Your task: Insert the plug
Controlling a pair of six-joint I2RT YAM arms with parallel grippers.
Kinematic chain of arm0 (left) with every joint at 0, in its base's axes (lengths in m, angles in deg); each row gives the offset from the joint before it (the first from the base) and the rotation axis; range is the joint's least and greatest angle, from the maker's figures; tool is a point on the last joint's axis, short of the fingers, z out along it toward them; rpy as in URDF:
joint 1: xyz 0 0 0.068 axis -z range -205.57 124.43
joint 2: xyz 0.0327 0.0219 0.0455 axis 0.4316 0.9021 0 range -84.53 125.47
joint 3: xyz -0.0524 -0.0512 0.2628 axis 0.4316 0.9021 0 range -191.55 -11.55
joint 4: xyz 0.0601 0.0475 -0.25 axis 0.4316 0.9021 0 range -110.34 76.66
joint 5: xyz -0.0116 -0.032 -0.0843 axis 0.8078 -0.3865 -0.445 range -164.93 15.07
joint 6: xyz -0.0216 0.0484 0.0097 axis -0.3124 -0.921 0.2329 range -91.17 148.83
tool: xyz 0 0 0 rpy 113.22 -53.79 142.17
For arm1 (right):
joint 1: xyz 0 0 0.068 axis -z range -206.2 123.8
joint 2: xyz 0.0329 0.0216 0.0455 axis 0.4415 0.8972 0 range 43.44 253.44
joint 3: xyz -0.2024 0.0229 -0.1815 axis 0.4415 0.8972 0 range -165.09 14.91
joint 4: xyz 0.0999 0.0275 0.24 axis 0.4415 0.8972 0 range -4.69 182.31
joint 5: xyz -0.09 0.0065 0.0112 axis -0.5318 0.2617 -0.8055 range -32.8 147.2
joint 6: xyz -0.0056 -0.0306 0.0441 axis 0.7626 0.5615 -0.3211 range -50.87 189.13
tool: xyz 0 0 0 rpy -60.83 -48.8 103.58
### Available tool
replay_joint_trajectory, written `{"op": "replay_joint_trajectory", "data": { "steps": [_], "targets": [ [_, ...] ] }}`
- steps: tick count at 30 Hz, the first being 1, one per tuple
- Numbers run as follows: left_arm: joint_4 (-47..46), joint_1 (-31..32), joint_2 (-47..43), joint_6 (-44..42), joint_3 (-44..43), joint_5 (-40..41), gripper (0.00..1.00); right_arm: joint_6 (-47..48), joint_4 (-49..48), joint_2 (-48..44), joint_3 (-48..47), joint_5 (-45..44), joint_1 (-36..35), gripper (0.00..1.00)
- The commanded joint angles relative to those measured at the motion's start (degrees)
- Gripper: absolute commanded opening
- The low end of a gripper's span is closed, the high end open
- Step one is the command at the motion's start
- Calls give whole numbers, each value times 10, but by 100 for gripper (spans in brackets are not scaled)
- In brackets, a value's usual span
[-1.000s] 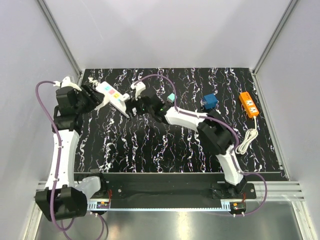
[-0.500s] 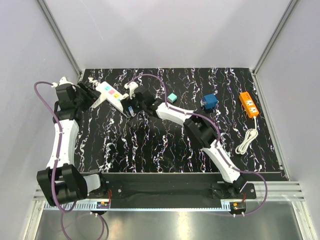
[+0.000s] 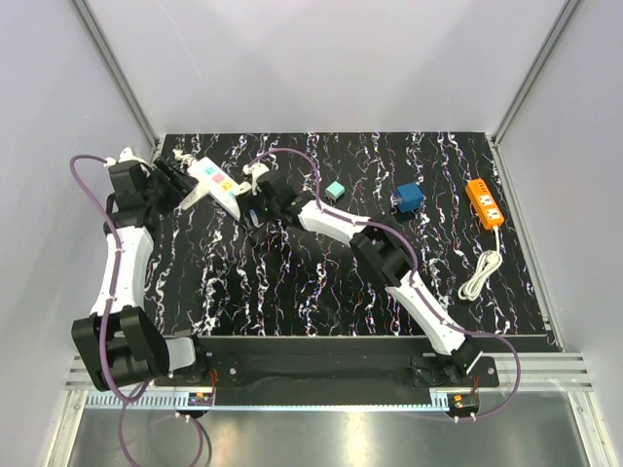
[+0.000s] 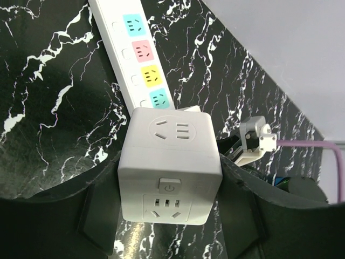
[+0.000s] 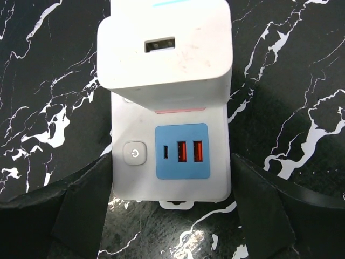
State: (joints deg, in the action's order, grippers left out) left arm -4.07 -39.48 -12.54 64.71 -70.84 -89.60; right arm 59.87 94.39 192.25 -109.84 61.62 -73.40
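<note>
A white power strip (image 3: 216,181) with coloured sockets lies at the back left of the black marble table (image 3: 292,292). In the left wrist view it (image 4: 135,48) runs away from a white cube socket adapter (image 4: 171,129). My left gripper (image 4: 169,183) is shut on the cube's two sides. The cube is held up in the air, not plugged into the strip. My right gripper (image 5: 171,162) is closed on the strip's end (image 5: 135,181), which has a blue USB panel and a power button. A white USB charger (image 5: 167,48) stands on the strip just beyond. Only the right (image 3: 255,206) gripper is at the strip.
A small teal block (image 3: 335,189) and a blue adapter (image 3: 408,198) lie at the back middle. An orange power strip (image 3: 484,202) with a coiled white cable (image 3: 479,272) lies at the right edge. Grey walls enclose the table on three sides.
The right arm has come down to the strip and the left arm has lowered a little. The strip has stayed where it was.
</note>
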Motion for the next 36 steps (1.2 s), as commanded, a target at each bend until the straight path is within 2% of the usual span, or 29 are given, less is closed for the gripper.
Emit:
{"op": "replay_joint_trajectory", "data": {
  "steps": [1, 3, 4, 5, 7, 8, 11, 14, 19, 23, 26, 27, 29, 32, 36],
  "targets": [
    [-27, -3, 10, -50, -48, -36, 0, -9, 5, -4, 14, -30, 3, 60],
    [15, -2, 31, -83, -70, -68, 0, 5, -53, -33, 66, -19, 2, 41],
    [37, 1, 39, -97, -103, -74, 0, 24, -84, -80, 157, 0, 2, 36],
    [56, 7, 46, -129, -119, -71, 0, 33, -182, -107, 207, 8, 2, 32],
    [112, 41, 58, -168, -164, -33, 0, 67, -271, -187, 336, 30, 2, 23],
    [127, 66, 61, -205, -177, 7, 0, 80, -285, -209, 369, 41, 4, 21],
    [172, 98, 66, -255, -203, 39, 0, 114, -291, -272, 452, 72, 3, 18],
    [202, 119, 74, -295, -210, 40, 0, 110, -310, -309, 522, 95, 3, 17],
    [249, 173, 97, -332, -212, 59, 0, 78, -356, -349, 621, 76, 3, 17],
    [281, 205, 114, -339, -214, 49, 0, 72, -357, -363, 638, 74, 2, 17],
    [283, 210, 105, -326, -207, 47, 0, 69, -347, -370, 638, 46, 3, 8],
    [280, 210, 92, -320, -201, 45, 0, 47, -341, -369, 631, -12, 3, 0],
    [271, 209, 74, -287, -193, 86, 0, 25, -302, -365, 613, -72, 3, 0],
    [264, 202, 65, -253, -185, 139, 0, -51, -256, -353, 585, -146, 2, 0],
    [260, 172, 65, -212, -182, 128, 0, -209, -185, -355, 576, -253, -1, 0]
  ]
}}
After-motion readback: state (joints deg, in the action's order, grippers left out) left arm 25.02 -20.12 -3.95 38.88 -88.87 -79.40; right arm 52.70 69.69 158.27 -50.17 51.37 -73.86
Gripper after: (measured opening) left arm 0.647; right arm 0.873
